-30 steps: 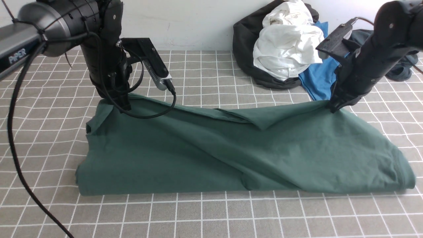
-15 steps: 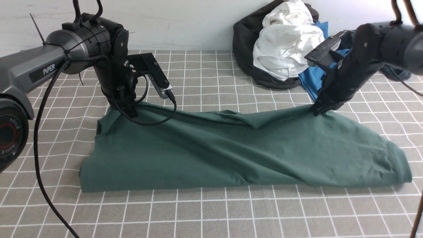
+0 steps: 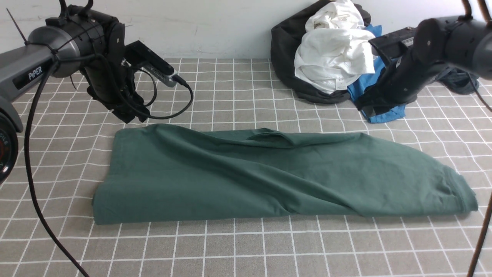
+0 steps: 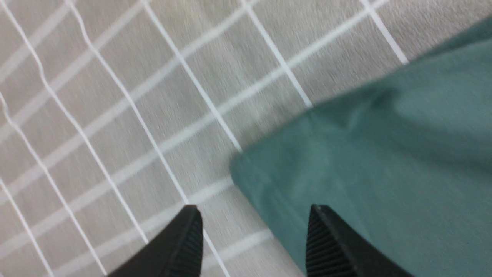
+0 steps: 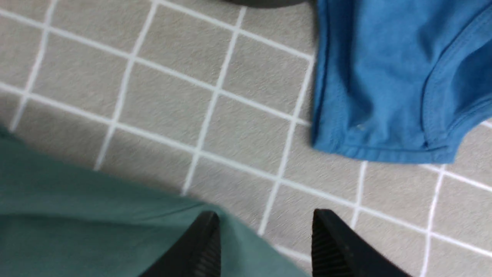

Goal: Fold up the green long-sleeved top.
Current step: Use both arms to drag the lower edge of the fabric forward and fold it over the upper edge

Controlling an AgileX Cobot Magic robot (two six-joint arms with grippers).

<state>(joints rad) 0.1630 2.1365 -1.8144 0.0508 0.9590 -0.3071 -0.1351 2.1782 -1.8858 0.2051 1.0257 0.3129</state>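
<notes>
Left fingers stand apart with nothing between them; in the left wrist view one sits over the bare grey cloth with white grid lines that covers the bench, and the other sits over the edge of the dark green long-sleeved cotton top. Right fingers are likewise spread and hold nothing, one over the green fabric's border and the other over the gridded cloth, near the hem of a bright blue garment. From the front, the green top lies flat on the bench as a long folded band running left to right, with soft creases along its length and a small raised fold at the middle of its far edge. The left arm's black tip hangs just behind the top's far left corner, clear of it. The right arm's tip is behind the far right part, beside the blue garment. Behind lies a heap with a black garment and a crumpled white one.
</notes>
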